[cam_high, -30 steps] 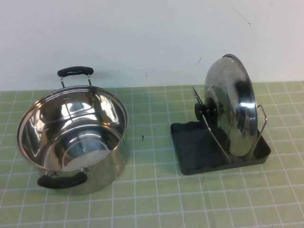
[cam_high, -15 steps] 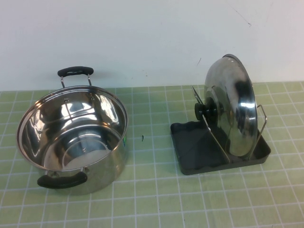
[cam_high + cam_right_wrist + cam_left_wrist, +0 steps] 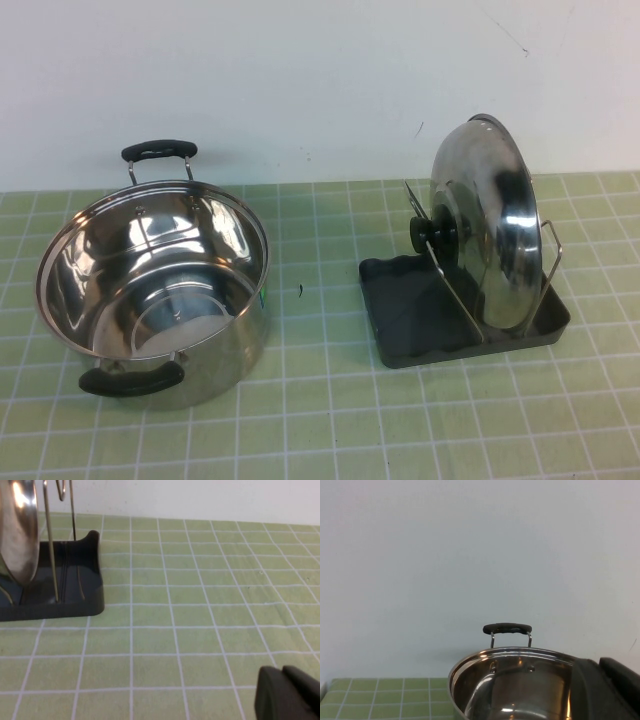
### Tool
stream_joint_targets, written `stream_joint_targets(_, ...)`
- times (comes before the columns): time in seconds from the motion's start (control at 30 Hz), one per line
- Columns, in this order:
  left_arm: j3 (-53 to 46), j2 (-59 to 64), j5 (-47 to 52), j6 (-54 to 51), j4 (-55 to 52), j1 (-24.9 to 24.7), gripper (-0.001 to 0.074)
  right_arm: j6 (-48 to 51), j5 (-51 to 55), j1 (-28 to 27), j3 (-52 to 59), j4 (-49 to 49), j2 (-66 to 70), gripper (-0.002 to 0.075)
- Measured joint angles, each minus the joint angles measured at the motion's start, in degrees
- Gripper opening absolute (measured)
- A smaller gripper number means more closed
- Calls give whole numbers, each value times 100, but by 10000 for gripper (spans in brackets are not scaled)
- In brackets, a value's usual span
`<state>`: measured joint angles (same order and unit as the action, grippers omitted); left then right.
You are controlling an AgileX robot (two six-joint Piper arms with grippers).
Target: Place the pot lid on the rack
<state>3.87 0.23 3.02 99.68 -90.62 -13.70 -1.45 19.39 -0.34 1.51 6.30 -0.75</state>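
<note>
The shiny steel pot lid [image 3: 490, 225] stands on edge in the dark grey rack [image 3: 410, 310], held between its wire prongs, with the black knob [image 3: 432, 235] facing left. Its rim [image 3: 17, 530] and the rack's corner [image 3: 75, 580] also show in the right wrist view. Neither arm shows in the high view. My right gripper [image 3: 282, 671] is shut and empty, low over the green mat, apart from the rack. My left gripper [image 3: 599, 662] is shut and empty, close in front of the pot [image 3: 515, 685].
The deep steel pot [image 3: 150, 290] with two black handles stands open on the left of the green tiled mat [image 3: 320, 420]. A white wall runs along the back.
</note>
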Motion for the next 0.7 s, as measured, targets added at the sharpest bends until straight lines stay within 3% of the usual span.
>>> stream_joint_targets(0.7,0,0,0,4,0,0,-1,-9,8,67,0,9,0,-1)
